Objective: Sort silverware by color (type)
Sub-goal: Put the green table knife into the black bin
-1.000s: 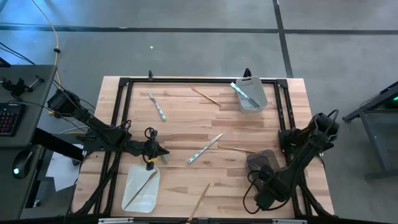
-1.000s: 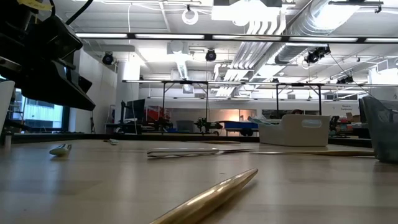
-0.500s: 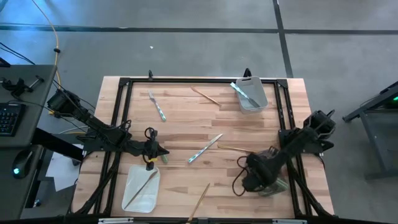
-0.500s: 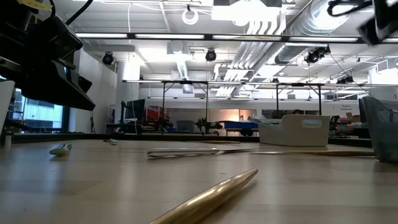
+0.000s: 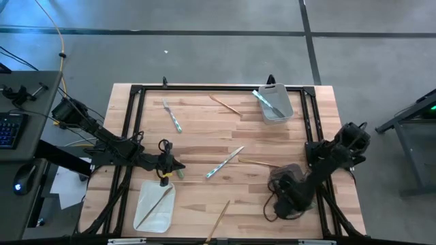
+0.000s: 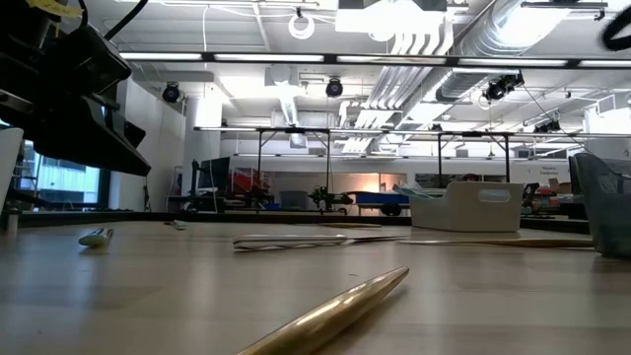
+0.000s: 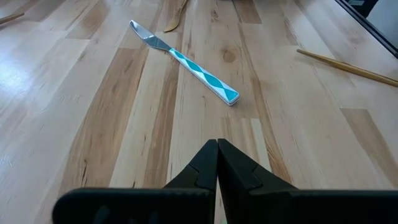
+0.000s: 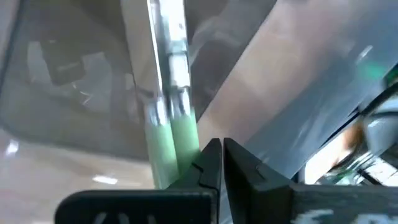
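Now both claws, left [image 7: 217, 144] and right [image 8: 221, 146], pinched empty above smooth wood-grain table [image 5: 204, 136].

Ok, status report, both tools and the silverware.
Left tool shut, empty, facing blue-handled knife. Right tool shut over its tray, green-handled pieces inside. Nothing blocking.

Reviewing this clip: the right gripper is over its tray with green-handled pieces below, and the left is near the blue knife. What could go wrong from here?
1. The right gripper is shut just beside the green-handled pieces in the dark tray, apparently gripping nothing; it may lift away empty.
2. The left gripper is shut short of the blue-handled knife; pushing forward could slide it.
3. The gold piece near the table's front edge could get knocked off.
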You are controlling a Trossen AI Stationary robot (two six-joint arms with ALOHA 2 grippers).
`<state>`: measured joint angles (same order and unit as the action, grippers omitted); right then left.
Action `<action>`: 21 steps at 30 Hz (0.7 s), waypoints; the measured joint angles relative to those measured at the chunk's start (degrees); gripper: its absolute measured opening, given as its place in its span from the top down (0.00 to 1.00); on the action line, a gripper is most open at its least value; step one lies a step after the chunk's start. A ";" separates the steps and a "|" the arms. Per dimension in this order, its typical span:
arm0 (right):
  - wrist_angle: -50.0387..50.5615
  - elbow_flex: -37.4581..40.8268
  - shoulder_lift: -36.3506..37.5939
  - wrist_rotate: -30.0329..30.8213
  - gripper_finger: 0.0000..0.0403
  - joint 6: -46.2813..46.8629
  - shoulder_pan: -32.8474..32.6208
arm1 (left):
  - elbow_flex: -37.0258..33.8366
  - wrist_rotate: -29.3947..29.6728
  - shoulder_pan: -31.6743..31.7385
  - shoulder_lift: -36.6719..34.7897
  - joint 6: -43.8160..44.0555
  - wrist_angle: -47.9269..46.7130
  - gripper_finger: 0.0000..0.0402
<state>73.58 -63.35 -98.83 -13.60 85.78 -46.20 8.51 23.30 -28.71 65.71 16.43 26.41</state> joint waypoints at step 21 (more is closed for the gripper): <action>-6.46 -0.16 0.00 -1.44 1.00 19.15 -11.51 | 0.02 0.03 -0.02 0.00 0.07 0.02 1.00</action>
<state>67.12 -63.52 -98.83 -15.04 104.93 -57.70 8.54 23.33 -28.72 65.71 16.50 26.44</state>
